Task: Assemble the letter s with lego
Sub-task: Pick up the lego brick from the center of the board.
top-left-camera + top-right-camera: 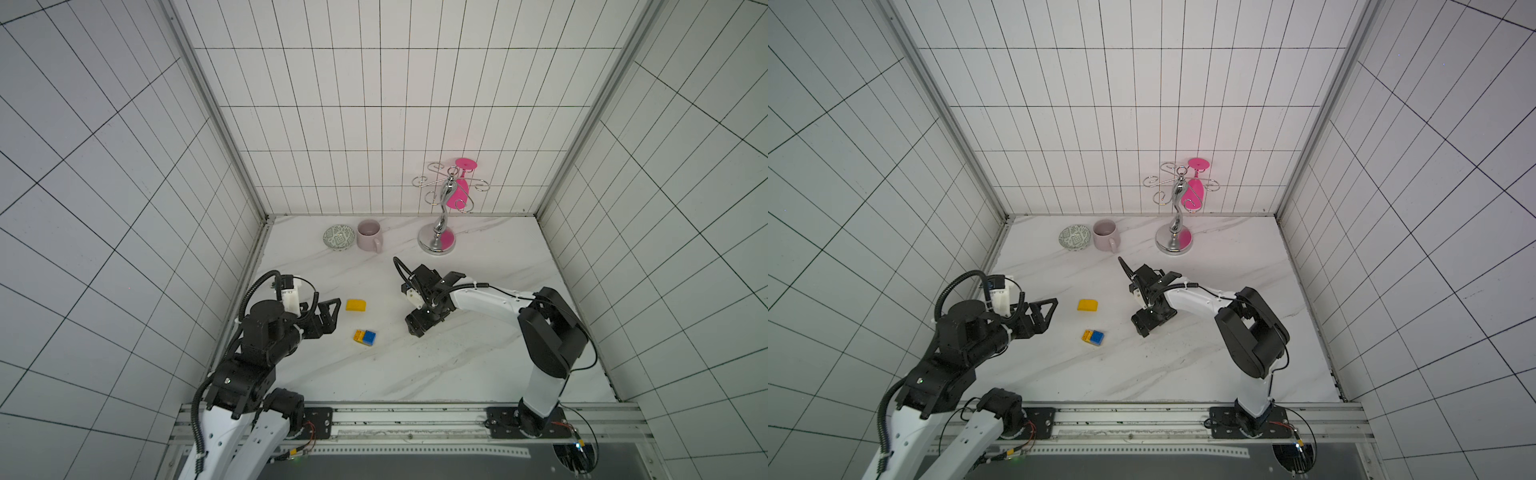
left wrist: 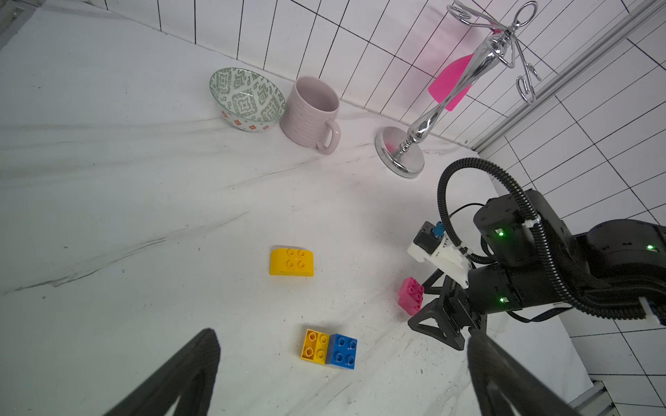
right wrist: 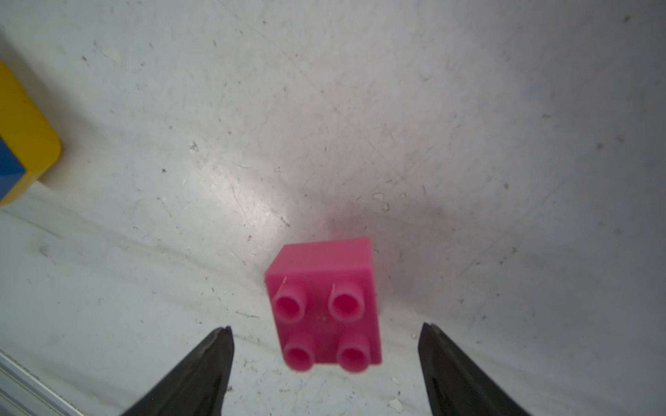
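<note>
Our right hand stood spread apart around a pink cube on the worktop, touching neither side. Our left hand gaped empty near the rounded yellow brick and the blue cube seated on the long yellow brick.

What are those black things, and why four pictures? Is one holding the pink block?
They are a robot's left arm and right arm, with pinchers. Two pictures look down from above; two come from wrist cameras. On the table lie a rounded yellow brick, a studded yellow brick joined to a blue brick, a bowl, a mug and a stand with a pink goblet. The left gripper is open and empty. The right gripper is open around the pink brick, not gripping it.
</note>
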{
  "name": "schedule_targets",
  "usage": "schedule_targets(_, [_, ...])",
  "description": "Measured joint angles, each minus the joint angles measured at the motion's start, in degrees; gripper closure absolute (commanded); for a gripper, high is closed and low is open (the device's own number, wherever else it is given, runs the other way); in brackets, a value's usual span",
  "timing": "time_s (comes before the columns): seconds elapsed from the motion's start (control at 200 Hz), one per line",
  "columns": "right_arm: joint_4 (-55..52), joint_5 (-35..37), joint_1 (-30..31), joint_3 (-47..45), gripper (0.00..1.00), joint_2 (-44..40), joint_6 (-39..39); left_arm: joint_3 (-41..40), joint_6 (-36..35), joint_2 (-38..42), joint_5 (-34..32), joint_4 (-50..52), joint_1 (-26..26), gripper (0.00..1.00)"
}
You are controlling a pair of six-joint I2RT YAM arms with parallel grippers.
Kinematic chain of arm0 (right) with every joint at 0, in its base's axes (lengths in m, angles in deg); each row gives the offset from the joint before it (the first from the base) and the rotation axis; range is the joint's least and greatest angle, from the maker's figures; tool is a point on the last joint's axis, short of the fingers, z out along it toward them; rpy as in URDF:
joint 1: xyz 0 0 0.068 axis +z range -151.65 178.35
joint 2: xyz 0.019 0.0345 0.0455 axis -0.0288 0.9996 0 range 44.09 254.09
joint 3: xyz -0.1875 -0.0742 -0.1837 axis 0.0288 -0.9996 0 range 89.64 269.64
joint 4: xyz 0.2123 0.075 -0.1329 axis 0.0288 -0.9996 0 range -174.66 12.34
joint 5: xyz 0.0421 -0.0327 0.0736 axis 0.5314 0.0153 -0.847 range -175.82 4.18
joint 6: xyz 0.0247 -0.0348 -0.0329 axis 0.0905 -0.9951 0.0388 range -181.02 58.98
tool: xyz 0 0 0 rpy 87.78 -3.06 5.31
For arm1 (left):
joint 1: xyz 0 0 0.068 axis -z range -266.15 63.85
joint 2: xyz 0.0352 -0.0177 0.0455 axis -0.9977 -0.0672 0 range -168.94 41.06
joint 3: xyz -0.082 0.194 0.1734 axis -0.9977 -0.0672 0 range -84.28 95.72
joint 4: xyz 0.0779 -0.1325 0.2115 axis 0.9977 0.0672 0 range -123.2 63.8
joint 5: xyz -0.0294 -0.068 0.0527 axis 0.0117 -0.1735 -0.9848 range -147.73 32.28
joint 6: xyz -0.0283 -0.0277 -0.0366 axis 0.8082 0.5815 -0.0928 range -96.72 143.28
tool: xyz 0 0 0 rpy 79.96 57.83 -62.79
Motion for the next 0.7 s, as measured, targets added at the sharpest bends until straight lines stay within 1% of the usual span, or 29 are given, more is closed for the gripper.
schedule_targets(0.085, [0.48, 0.33, 0.00, 0.26, 0.25, 0.85, -0.24, 0.00, 0.00, 0.00, -0.09, 0.00, 0.00, 0.01])
schedule_targets(0.29, [0.81, 1.01, 0.00, 1.79, 0.30, 2.47, -0.87, 0.00, 0.00, 0.00, -0.33, 0.00, 0.00, 0.01])
schedule_targets(0.395, [0.96, 1.38, 0.00, 2.32, 0.38, 2.89, -1.09, 0.00, 0.00, 0.00, -0.55, 0.00, 0.00, 0.01])
schedule_targets(0.47, [0.94, 1.64, 0.00, 2.36, 0.39, 2.93, -1.14, 0.00, 0.00, 0.00, -0.72, 0.00, 0.00, 0.01])
schedule_targets(0.555, [0.85, 1.97, 0.00, 2.71, 0.48, 3.30, -1.16, 0.00, 0.00, 0.00, -0.83, 0.02, 0.00, 0.01])
schedule_targets(0.635, [0.90, 2.47, 0.02, 3.21, 0.50, 3.80, -1.44, 0.00, 0.00, 0.00, -0.98, 0.00, 0.00, 0.01])
schedule_targets(0.7, [0.81, 2.91, 0.02, 3.23, 0.56, 3.85, -1.60, 0.00, 0.00, 0.00, -1.03, 0.00, 0.00, 0.01])
